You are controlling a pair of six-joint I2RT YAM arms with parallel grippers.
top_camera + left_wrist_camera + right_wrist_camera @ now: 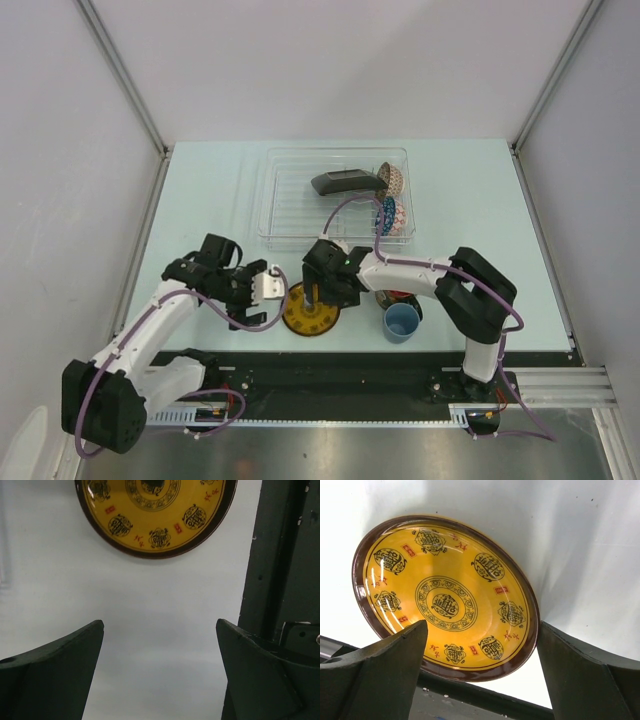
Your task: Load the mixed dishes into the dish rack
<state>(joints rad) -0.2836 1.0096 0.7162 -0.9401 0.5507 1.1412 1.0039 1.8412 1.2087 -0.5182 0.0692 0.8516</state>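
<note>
The right gripper [481, 625] is hanging with its two dark fingers spread wide, straddling the right rim of the yellow round saucer with a dark brown edge [447, 600]; nothing is being clamped. The saucer is lying flat on the pale table [200, 190], just on the near side of the large clear plastic dish rack with a wire grid [270, 200]. The left gripper [160, 622] is moving by the rack's near-left corner, with its fingers likewise apart and empty.

Inside the rack, the black square plate [348, 182], the cream-pink patterned bowl [392, 177] and the blue patterned bowl [388, 213] are sitting toward its right side. The dark mug with red inside [398, 296] and the small light-blue cup [402, 322] are standing outside the rack, by its near-right corner.

The saucer pick-up seems to be the step in hand. The next move is calling for a pinch on the thin rim, then a lift into a free rack slot.

The saucer is showing rings of black seal-like characters and small red marks that are too stylised to read. No brand is showing.
</note>
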